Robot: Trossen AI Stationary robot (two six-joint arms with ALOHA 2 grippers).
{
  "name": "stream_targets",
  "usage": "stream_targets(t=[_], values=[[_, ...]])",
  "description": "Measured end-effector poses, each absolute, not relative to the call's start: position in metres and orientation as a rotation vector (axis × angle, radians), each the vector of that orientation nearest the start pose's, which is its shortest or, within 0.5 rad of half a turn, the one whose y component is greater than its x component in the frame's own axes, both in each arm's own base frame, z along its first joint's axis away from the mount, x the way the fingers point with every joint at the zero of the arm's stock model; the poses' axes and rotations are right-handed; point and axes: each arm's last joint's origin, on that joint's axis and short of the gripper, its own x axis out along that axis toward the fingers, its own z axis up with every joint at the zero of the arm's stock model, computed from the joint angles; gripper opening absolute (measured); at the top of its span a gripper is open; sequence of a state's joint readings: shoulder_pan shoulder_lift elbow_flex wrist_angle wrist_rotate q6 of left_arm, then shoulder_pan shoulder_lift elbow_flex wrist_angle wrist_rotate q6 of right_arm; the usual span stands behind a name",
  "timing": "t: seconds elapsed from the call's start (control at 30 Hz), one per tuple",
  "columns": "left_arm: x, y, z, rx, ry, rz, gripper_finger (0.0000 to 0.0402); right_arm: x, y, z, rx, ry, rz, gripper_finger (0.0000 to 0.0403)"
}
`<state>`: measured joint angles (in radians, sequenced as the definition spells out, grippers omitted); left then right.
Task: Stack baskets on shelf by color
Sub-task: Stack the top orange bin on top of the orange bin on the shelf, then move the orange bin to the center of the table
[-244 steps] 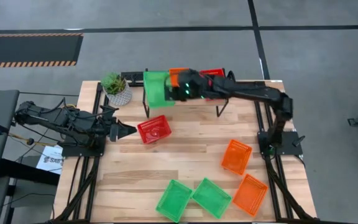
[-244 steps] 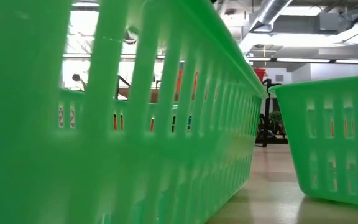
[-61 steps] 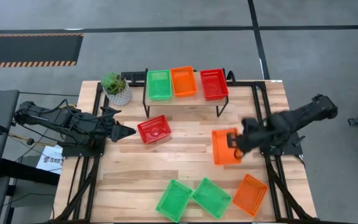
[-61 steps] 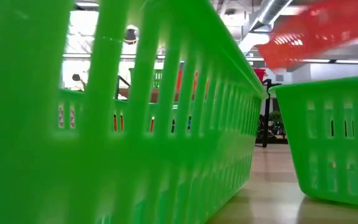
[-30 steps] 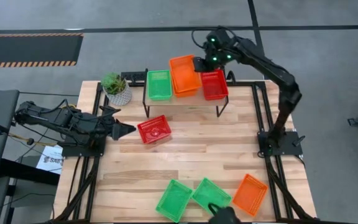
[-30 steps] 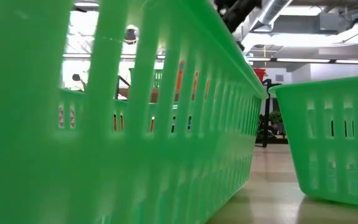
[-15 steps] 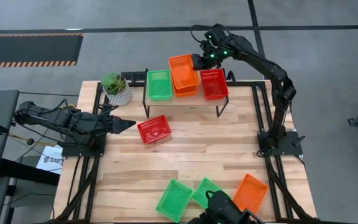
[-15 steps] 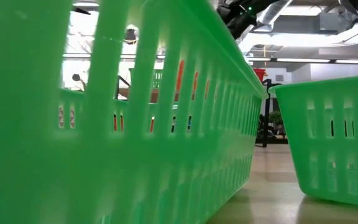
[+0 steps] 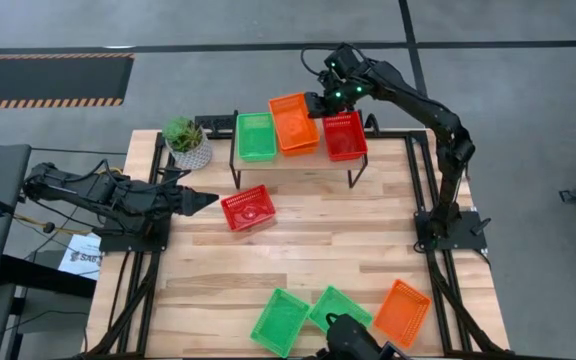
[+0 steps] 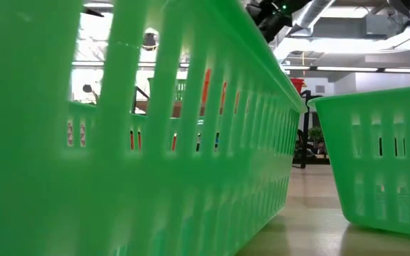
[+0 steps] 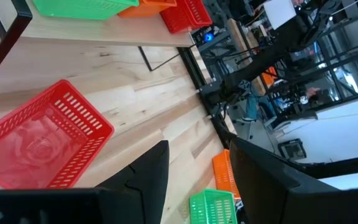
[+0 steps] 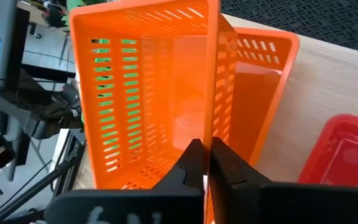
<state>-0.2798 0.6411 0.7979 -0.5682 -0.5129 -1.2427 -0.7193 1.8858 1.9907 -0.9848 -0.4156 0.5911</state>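
The shelf (image 9: 298,160) at the table's far edge carries a green basket (image 9: 256,136), an orange basket (image 12: 263,87) and a red basket (image 9: 345,135). My right gripper (image 9: 318,104) is shut on a second orange basket (image 9: 293,122), which is tilted over the shelf's orange one. My left gripper (image 9: 208,200) waits open at the table's left, pointing at a red basket (image 9: 247,208) that rests on its base on the tabletop; the left wrist view shows this red basket (image 11: 42,143) ahead of the open fingers. My right gripper pinches the upper orange basket's side wall (image 12: 214,124), the one facing the red basket, with one finger inside and one outside. It comes from the far right, slanting down. The basket is tilted above the shelf's orange basket; whether the two touch I cannot tell.
A potted plant (image 9: 186,140) stands left of the shelf. Near the table's front edge lie two green baskets (image 9: 280,322) (image 9: 340,308) and an orange basket (image 9: 403,312); the green ones fill the low view. A dark object (image 9: 353,340) shows at the near edge.
My right gripper has kept the orange basket over the shelf's middle, shifting slightly toward the table's left, and the basket has stayed tilted. The dark object at the near edge has come farther into the high view.
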Motion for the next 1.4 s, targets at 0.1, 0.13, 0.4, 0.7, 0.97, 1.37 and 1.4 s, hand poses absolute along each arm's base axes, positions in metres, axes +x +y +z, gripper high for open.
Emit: stream_targets(t=[0.1, 0.13, 0.4, 0.7, 0.97, 1.37, 1.4], values=[[0.1253, -0.0212, 0.3217, -1.062, 0.184, 0.428, 0.0158, 0.3079, -0.2544, 0.3672, 1.033, 0.654, -0.510, 0.0036], [0.1253, -0.0212, 0.3217, -1.062, 0.184, 0.428, 0.0158, 0.3079, -0.2544, 0.3672, 1.034, 0.654, -0.511, 0.0043], [0.1253, -0.0212, 0.3217, -1.062, 0.184, 0.428, 0.0158, 0.3076, -0.2545, 0.3671, 1.036, 0.655, -0.512, 0.0066], [0.1253, -0.0212, 0.3217, -1.062, 0.184, 0.428, 0.0158, 0.3074, -0.2543, 0.3674, 1.014, 0.659, -0.501, 0.0067], [0.1253, -0.0212, 0.3217, -1.062, 0.184, 0.428, 0.0158, 0.3074, -0.2543, 0.3675, 0.977, 0.666, -0.484, 0.0068], [0.1253, -0.0212, 0.3217, -1.061, 0.184, 0.428, 0.0158, 0.3072, -0.2541, 0.3673, 0.971, 0.671, -0.481, 0.0126], [0.1253, -0.0212, 0.3217, -1.062, 0.184, 0.428, 0.0158, 0.3072, -0.2540, 0.3673, 0.972, 0.671, -0.481, 0.0137]])
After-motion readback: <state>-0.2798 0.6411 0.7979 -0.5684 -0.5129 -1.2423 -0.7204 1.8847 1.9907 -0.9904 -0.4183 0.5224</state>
